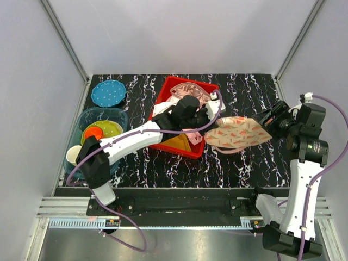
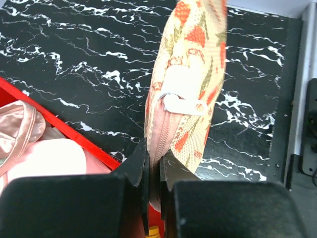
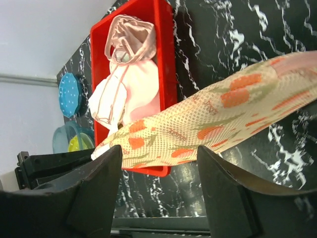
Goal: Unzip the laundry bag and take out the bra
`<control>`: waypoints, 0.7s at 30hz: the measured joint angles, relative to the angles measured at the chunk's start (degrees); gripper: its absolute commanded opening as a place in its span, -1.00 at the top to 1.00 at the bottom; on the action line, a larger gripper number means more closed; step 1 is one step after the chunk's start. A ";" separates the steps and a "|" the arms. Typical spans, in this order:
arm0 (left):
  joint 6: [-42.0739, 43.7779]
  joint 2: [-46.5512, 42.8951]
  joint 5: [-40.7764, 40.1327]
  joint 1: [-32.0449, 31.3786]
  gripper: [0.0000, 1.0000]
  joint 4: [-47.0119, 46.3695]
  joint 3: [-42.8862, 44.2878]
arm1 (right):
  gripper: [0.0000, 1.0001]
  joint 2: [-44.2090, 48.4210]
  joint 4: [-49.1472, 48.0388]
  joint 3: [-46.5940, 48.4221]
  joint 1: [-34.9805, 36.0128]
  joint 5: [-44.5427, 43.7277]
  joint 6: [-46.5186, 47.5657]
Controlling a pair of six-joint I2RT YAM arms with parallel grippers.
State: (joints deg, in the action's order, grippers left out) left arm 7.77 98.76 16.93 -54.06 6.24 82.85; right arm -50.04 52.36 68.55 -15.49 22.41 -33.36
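Right of the red bin (image 3: 166, 64) of satiny garments, the left hand (image 2: 153, 171) pinches shut on the pink zipper edge of the laundry bag (image 1: 236, 136), a floppy mesh pouch with orange flowers hanging over the marbled black desk (image 1: 136, 168) at centre-right of the top view. Its white pull tab (image 2: 184, 105) sits just above that pinch, and the right hand (image 3: 158, 151), jaws spread and empty, should grip the bag's fabric so that the left can let go. The bra is unseen, presumably inside.
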 measured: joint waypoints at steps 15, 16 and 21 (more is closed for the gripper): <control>14.71 -3.76 10.82 1.86 1.00 18.51 0.02 | -0.54 2.69 -15.72 -5.35 5.16 16.06 19.61; 15.37 -4.04 10.99 2.40 1.00 19.96 0.22 | -0.53 2.86 -16.13 -5.75 5.90 16.90 20.68; 18.47 -5.31 12.13 4.42 1.00 26.67 3.02 | -0.51 4.31 -17.40 -8.92 10.05 23.91 25.83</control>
State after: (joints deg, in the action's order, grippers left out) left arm 26.24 93.45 29.06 -49.65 32.91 85.86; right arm -45.74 34.96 59.64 -5.43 46.33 -7.53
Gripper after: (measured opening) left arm 0.050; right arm 0.758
